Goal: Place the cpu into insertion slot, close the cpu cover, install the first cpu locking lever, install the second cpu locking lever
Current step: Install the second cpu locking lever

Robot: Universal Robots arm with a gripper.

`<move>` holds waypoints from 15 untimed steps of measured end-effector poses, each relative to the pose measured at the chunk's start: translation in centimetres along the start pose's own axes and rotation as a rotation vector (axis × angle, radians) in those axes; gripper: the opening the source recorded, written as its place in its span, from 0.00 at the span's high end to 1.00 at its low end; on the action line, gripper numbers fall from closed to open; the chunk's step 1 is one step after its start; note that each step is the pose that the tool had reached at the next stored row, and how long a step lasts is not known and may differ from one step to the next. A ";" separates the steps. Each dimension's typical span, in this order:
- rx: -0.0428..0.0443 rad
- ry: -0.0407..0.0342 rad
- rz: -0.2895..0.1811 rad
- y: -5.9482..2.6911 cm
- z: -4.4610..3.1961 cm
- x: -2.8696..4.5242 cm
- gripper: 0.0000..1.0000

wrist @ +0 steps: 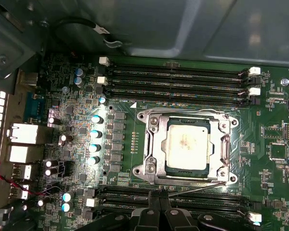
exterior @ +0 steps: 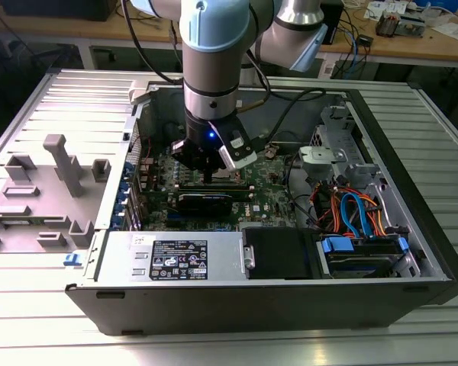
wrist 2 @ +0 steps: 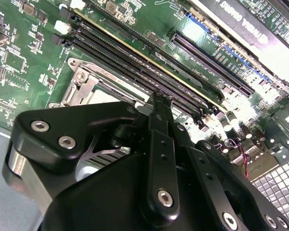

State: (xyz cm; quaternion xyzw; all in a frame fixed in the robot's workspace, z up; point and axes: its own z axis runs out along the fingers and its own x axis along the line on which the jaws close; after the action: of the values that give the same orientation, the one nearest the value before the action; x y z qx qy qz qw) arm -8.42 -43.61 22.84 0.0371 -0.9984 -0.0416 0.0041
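In the first wrist view the cpu (wrist: pixel 188 144), a silver-grey square, lies in the dark-rimmed insertion slot (wrist: pixel 204 169). The dull silver cpu cover (wrist: pixel 225 144) is folded down flat around it. A thin cpu locking lever (wrist: pixel 197 188) runs slanted along the slot's edge towards my gripper (wrist: pixel 159 196), whose black fingers meet at the lever's free end. The second wrist view has the gripper (wrist 2: pixel 156 98) with its tips together beside the cover's corner (wrist 2: pixel 84 86). In the exterior view the gripper (exterior: pixel 207 174) reaches down onto the green board inside the open computer case.
Long black memory slots (wrist: pixel 178 79) flank the socket on two sides. Upright capacitors (wrist: pixel 95 133) stand beside it. A black drive box (exterior: pixel 278 252), blue and orange cables (exterior: pixel 355 213) and the case walls (exterior: pixel 401 164) ring the board. Grey fixtures (exterior: pixel 61 164) stand on the table at the exterior view's left.
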 end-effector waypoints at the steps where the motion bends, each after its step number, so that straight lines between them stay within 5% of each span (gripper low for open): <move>1: -0.0003 0.0000 0.000 -0.01 0.00 0.00 0.89; 12: -0.0056 0.0053 0.000 -0.02 0.20 0.30 0.89; 15: -0.0083 0.0154 0.001 -0.01 0.31 0.41 0.89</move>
State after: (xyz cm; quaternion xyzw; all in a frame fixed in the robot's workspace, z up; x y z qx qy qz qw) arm -8.83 -43.62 22.53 0.0369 -0.9982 -0.0454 0.0120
